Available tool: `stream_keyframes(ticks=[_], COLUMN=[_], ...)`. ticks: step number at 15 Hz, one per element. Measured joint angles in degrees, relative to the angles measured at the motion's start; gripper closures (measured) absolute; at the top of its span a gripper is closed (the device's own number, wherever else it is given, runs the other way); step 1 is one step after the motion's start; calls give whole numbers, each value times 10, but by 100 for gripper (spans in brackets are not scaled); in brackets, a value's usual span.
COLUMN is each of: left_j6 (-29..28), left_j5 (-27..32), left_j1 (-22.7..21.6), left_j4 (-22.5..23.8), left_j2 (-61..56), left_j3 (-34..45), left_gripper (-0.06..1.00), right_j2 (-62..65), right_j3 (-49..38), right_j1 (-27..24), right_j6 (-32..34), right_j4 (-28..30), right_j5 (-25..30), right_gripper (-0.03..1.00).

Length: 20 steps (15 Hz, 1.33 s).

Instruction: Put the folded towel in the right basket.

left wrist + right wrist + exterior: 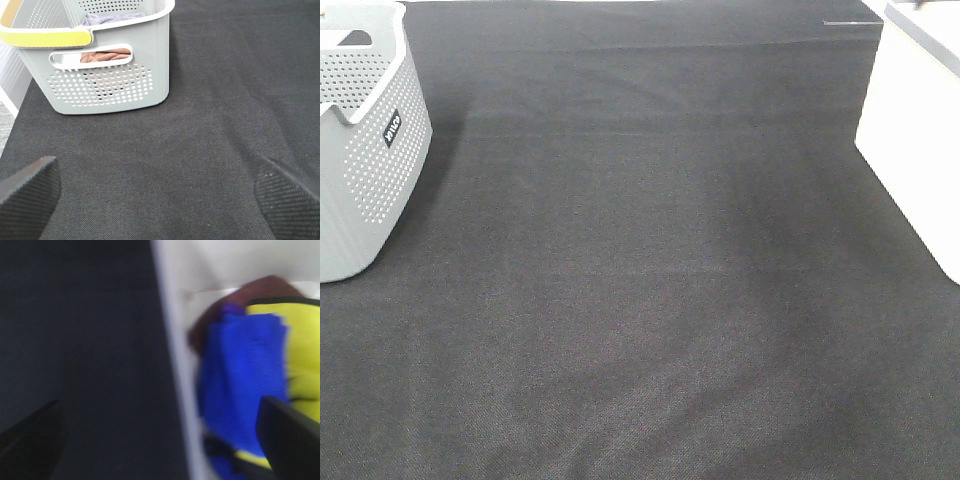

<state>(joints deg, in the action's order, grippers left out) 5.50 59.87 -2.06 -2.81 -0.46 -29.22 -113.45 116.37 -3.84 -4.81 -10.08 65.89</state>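
Note:
In the right wrist view a blue folded towel (pixel 242 385) lies inside the white right basket (pixel 172 365), beside a yellow towel (pixel 300 360) and a brown one (pixel 260 287); this view is blurred. My right gripper (pixel 160 440) is open and empty, above the basket's rim and the black table. My left gripper (pixel 160 200) is open and empty over bare tabletop, short of the grey left basket (pixel 115 80). Neither gripper shows in the exterior high view, where the right basket's white side (pixel 910 150) is at the right edge.
The grey perforated left basket (pixel 365 150) stands at the far left and holds a brown towel (pixel 102 56) and a lilac one (pixel 112 19). A black cloth (pixel 640 280) covers the table between the two baskets.

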Motion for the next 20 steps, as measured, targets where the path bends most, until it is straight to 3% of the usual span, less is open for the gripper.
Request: stream_keyframes(ticks=[2,4,8,9,10,15,20], left_j6=[0,0,0,0,0,0,0], left_j5=[0,0,0,0,0,0,0], left_j1=[0,0,0,0,0,0,0], left_j4=[0,0,0,0,0,0,0], left_j2=[0,0,0,0,0,0,0], left_j3=[0,0,0,0,0,0,0], left_gripper=[-4,-4,-4,-4,-4,-4,-4], right_j2=[19,46,158,233,233,543,834], right_j3=[0,-26,-140,-213,-213,-494,-647], right_j1=[41,46,46,46,46,46,46], right_j6=[1,8,13,19,19,18,18], right_j4=[-2,-2,2,2,2,-2,12], right_j5=[33,35,35,34,34,18,18], right_gripper=[0,0,0,0,0,0,0])
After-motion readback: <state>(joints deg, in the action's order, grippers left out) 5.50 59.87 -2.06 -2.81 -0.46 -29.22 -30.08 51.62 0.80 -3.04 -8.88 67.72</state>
